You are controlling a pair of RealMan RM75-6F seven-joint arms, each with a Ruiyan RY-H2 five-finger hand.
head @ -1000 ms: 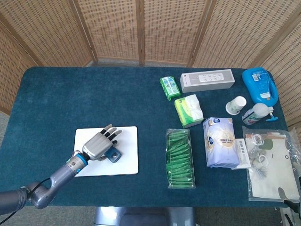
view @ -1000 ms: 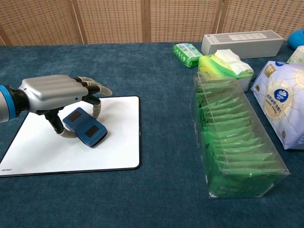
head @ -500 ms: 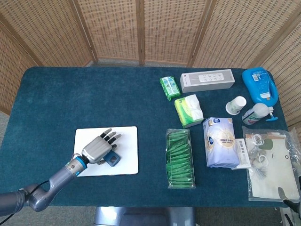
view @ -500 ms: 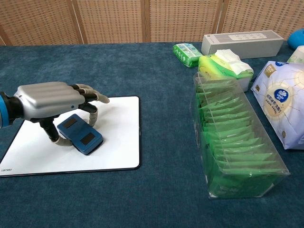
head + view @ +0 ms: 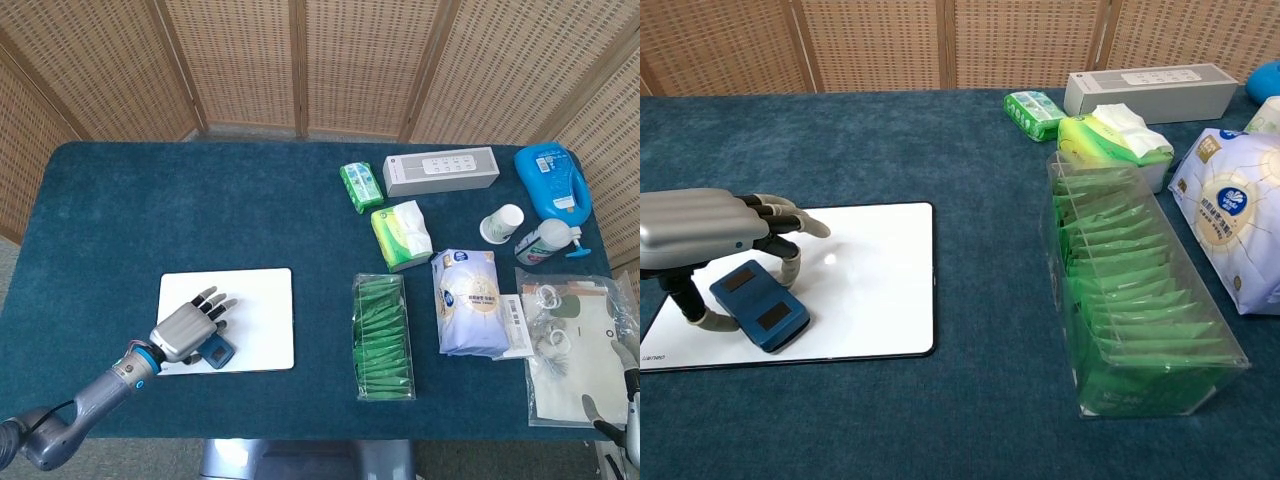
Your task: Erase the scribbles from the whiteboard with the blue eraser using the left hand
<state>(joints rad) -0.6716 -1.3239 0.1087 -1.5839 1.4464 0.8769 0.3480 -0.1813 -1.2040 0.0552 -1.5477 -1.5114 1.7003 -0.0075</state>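
While left hand [image 5: 700,232] holds eraser [image 5: 758,305], green packets [image 5: 1130,310] sit well apart.

The eraser [image 5: 759,306] lies on the whiteboard [image 5: 875,290], under the left hand [image 5: 702,232], between its fingers [image 5: 790,265] and thumb, at the board's near edge. The board rests on the worktop [image 5: 940,140]. Well right of the fingers stands a clear box of sachets [image 5: 1130,300], a tissue pack [image 5: 1110,135] behind it.
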